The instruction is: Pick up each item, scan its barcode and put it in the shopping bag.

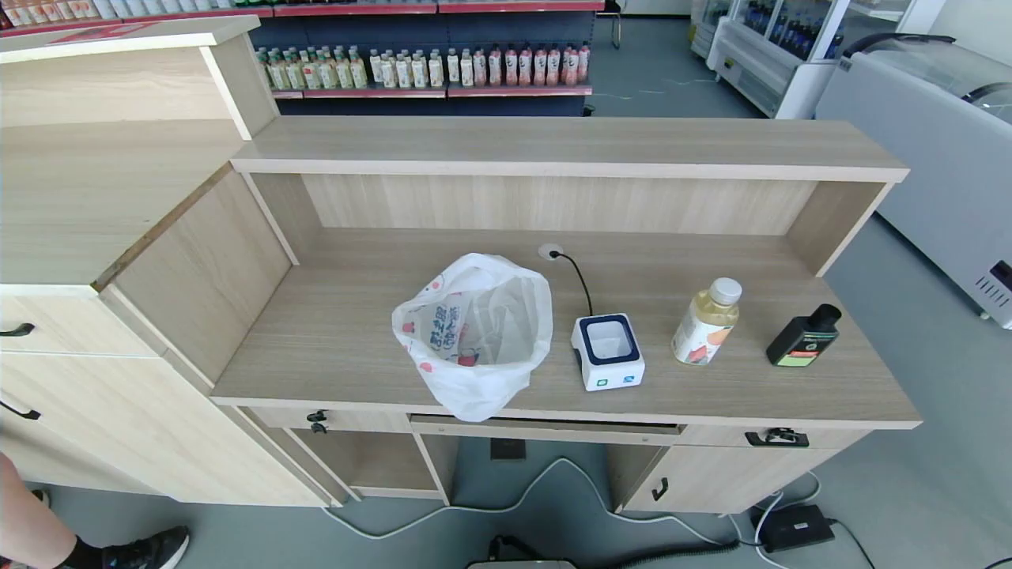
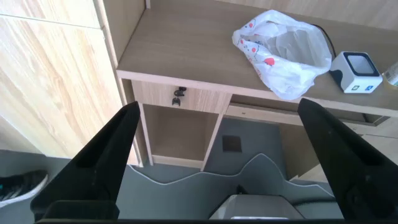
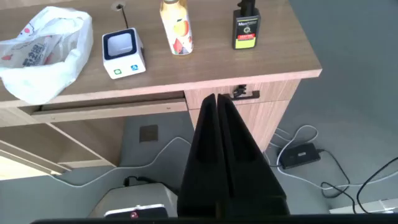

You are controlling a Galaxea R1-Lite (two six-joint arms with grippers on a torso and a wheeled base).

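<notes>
Drink bottle [image 1: 706, 322] with pale yellow liquid and a white cap is standing upright on the right half of the wooden counter [image 1: 332, 332], long axis straight up, cap on top. To its right, with a gap between them, is the black bottle [image 1: 802, 337], also upright and cap up, with a red and green label facing the robot's side. Left of the drink sits the scanner [image 1: 607, 352], a white box with a dark blue rim and its window facing up. Close beside that on the left is the shopping bag [image 1: 474, 332], white plastic with the mouth gaping upward and its lower part drooping over the counter's front edge.

The views differ a bit. From the head you get the scanner's cable [image 1: 581, 280] running back to a hole at the rear of the counter. The right wrist view sees both bottles' labels nearly straight on, so the upright stance is easier to judge there, while from the head they seem to lean outward. The left wrist view takes in the bag's red prints and a small dark key [image 2: 178, 96] in the drawer front under the counter's left end.

Left gripper [image 2: 219, 107] hangs low in front of the counter, fingers spread wide with nothing between them. Right gripper [image 3: 215, 99] is down in front below the right end, fingers pressed together and holding nothing.
</notes>
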